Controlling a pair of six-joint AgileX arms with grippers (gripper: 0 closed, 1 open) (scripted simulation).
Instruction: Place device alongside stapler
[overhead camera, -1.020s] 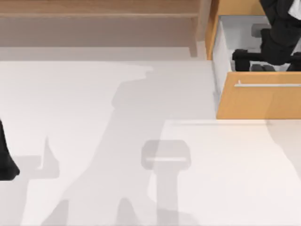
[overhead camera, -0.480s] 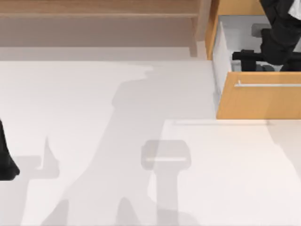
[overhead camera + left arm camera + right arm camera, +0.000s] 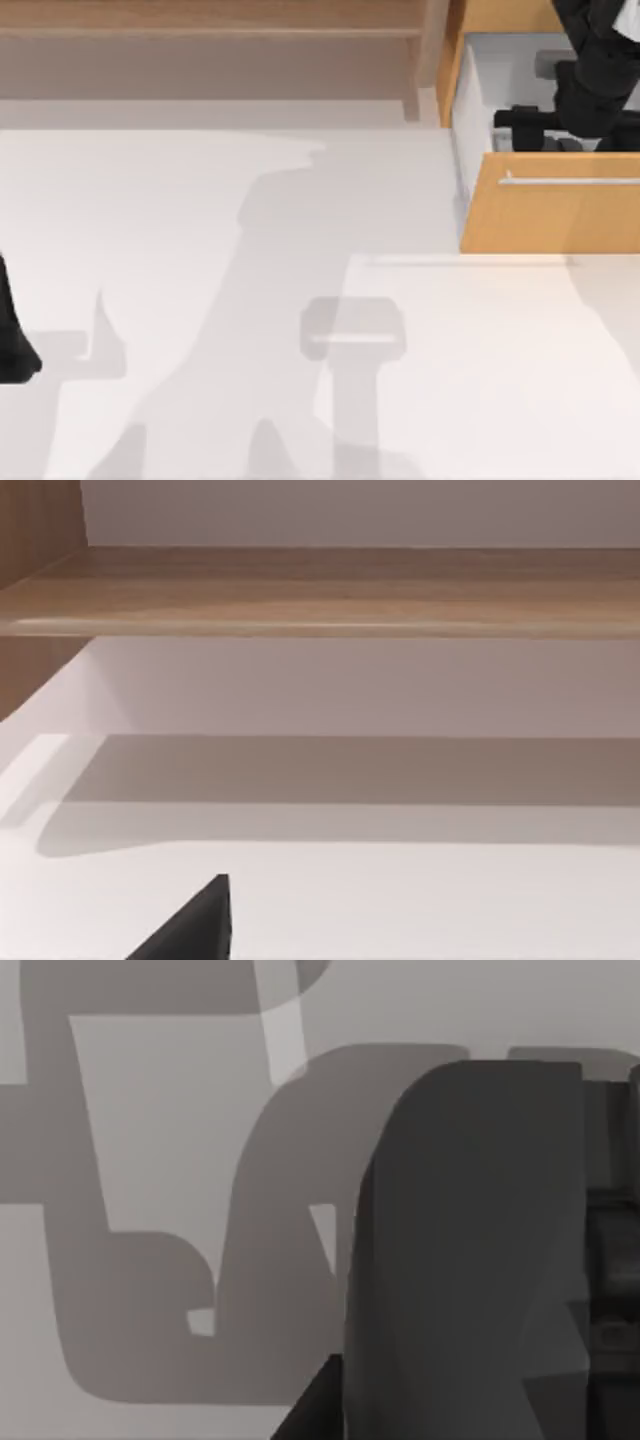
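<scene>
Table: a pale, bare white table (image 3: 200, 300) lies nearest, crossed only by soft grey shadows of the arms.
Left arm: parked at the table's left edge, a dark sliver (image 3: 12, 335) low on that side; the left gripper (image 3: 190, 930) shows as one black finger tip over the white surface, and I cannot tell how its fingers stand.
Drawer: farther off at the right, an orange drawer front (image 3: 555, 215) with a thin silver handle (image 3: 570, 181) stands pulled out, the grey tray behind it open to view.
Right arm: reaches down into that open drawer; the right gripper (image 3: 585, 135) hangs low inside, just behind the front panel. I cannot tell whether its pincer is wide, narrow or holding something.
Device: a dark blocky mass (image 3: 470, 1250) sits right up against the wrist camera inside the drawer, over the grey drawer floor (image 3: 150, 1110); it looks like the device, though I cannot separate it cleanly from the gripper's own body.
Handling: judging by its look, it is a rigid, hard-shelled thing, light, smooth enough to slip; a grip across its narrow width near the middle seems safest.
Stapler: farthest back, a grey shape (image 3: 550, 65) lies on the drawer floor, possibly only shadow; too vague to name.
</scene>
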